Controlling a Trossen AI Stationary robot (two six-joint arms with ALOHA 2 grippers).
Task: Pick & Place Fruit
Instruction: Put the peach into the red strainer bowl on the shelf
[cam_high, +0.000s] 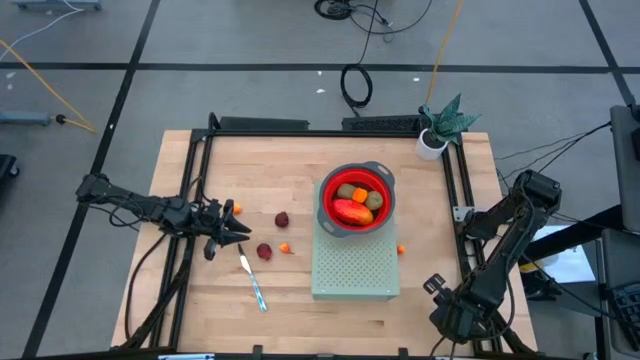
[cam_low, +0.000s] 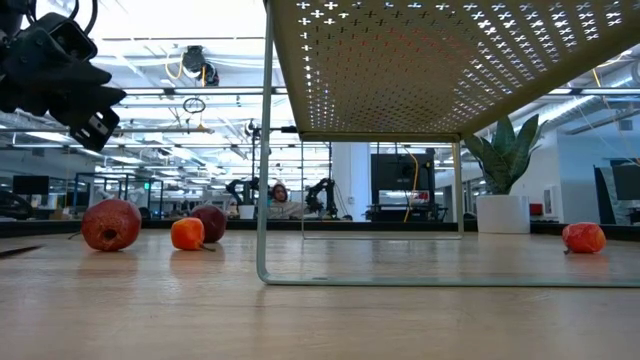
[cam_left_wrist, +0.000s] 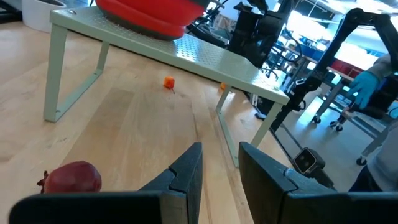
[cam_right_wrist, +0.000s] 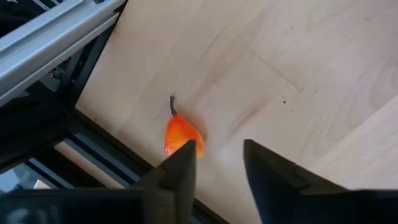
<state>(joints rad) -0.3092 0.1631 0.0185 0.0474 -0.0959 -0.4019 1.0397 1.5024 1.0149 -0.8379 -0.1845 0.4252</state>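
The left gripper (cam_high: 240, 232) is seen well above the worktop (cam_high: 200, 300), with its jaws a little way apart and nothing held between them. A dark red ball (cam_left_wrist: 71, 178) lies below it, just to one side, and a tiny orange ball (cam_high: 236, 209) is close by on its other side. The right gripper (cam_right_wrist: 217, 152) is seen at the right edge of the worktop, by the metal rail (cam_right_wrist: 56, 37). Its jaws are a little way apart, and a small orange fruit (cam_right_wrist: 180, 134) lies loose on the wood just beside one jaw.

Farther out, a second dark red ball (cam_high: 282, 219) and another orange ball (cam_high: 286, 248) are seen on the wood. A knife (cam_high: 252, 283) lies near them. The red bowl (cam_high: 356, 199) is set on a green rack (cam_high: 355, 270). Inside it a long red-orange fruit (cam_high: 352, 212) and two brown-green ovals (cam_high: 347, 191) are seen.
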